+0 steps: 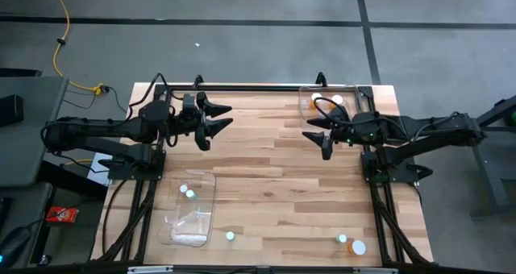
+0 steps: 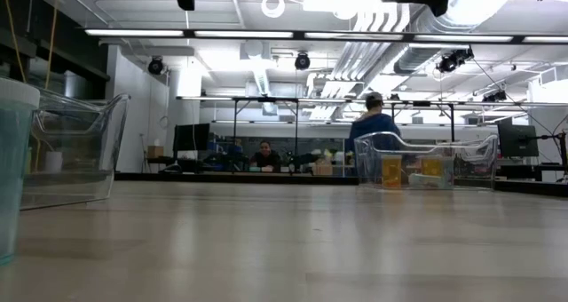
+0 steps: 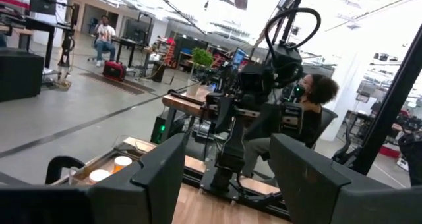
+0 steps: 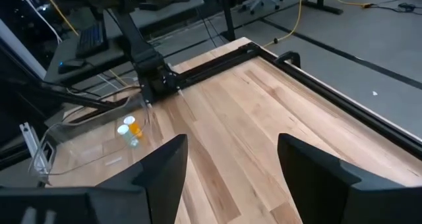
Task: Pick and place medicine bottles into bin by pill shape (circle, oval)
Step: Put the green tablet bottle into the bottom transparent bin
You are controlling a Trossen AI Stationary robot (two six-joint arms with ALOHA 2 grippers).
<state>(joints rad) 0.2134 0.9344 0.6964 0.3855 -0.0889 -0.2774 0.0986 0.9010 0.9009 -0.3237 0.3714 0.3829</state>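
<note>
Both grippers hang open and empty above the table's far half. My left gripper (image 1: 219, 117) (image 3: 227, 151) is at the far left. My right gripper (image 1: 317, 132) (image 4: 231, 158) is at the far right, facing it. Three small white-capped bottles stand loose near the table's front edge: a pale teal one (image 1: 230, 236), another (image 1: 343, 239), and an orange one (image 1: 357, 247). A clear bin (image 1: 208, 205) at the near left holds two bottles (image 1: 187, 191) (image 4: 130, 128). A second clear bin (image 1: 305, 105) at the far right holds more than two bottles (image 1: 316, 98) (image 1: 337, 100).
A black rail (image 1: 258, 87) runs along the table's far edge. The arm bases (image 1: 137, 157) (image 1: 387, 165) stand at the left and right edges. In the low view a pale teal bottle (image 2: 13, 160) stands close at the left. People sit in the room beyond.
</note>
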